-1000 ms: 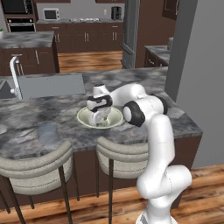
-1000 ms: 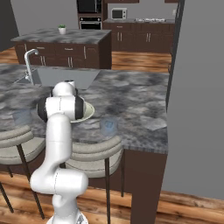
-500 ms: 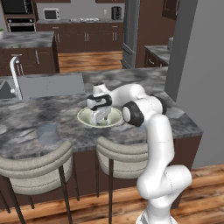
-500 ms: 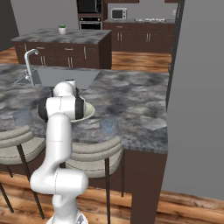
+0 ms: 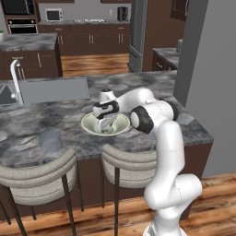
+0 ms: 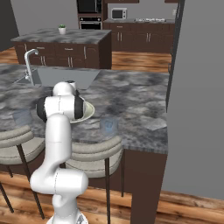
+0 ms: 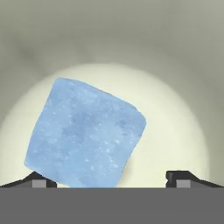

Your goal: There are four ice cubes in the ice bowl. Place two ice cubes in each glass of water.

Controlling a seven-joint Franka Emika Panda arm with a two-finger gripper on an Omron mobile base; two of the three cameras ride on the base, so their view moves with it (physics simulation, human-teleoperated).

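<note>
Counter (image 5: 41, 120): grey marbled worktop carrying all the task items at the arm's reach, stools tucked below its near edge.
Ice bowl (image 5: 90, 123): sits on the counter directly in front of the arm; its wide, shallow form lets the hand come down from above.
Glasses of water: one tumbler (image 5: 49, 140) stands left of the bowl near the counter edge, the other (image 6: 108, 125) right of it; both well apart from the bowl, so each cube needs a carry.
Gripper (image 5: 107, 124): lowered inside the bowl, jaws spread wide, nothing gripped.
Ice cube (image 7: 85, 133): lies on the bowl floor ahead of the fingertips (image 7: 37, 180) and off toward the left one, turned askew to them; judged not yet ready for closing.
</note>
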